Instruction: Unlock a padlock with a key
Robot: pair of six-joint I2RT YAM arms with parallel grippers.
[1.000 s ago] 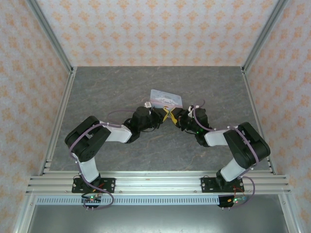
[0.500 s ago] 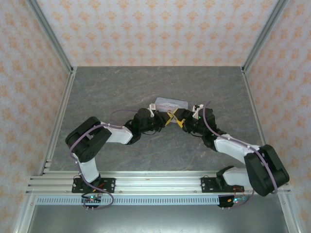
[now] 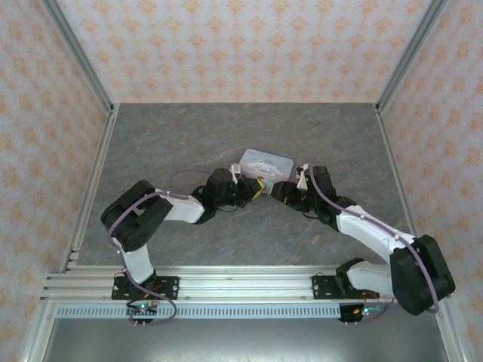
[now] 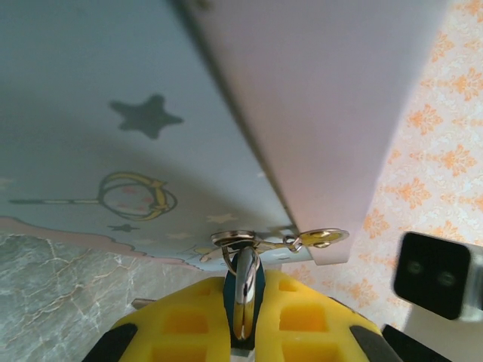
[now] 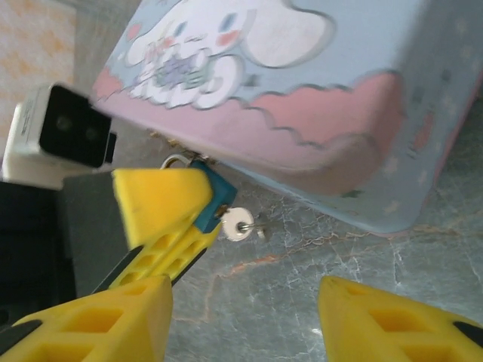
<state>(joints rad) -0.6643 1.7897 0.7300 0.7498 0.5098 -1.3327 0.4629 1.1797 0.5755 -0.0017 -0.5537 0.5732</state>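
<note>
Teal padlock point(image 5: 212, 198) tight inside left gripper point(image 4: 242, 305)

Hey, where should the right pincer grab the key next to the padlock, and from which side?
Take the key by its round flat head, which juts clear of the teal padlock. Come in from the table side, opposite the left pincer clamping the padlock, with pads on the head's flat faces. The right pincer is open.

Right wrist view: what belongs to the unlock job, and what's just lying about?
Job:
- tiny teal-blue padlock, clamped in left gripper
- small round-headed metal key at its lower end
- right gripper, open

Just there:
- pale cartoon-printed tin box
- grey marbled tabletop
</note>
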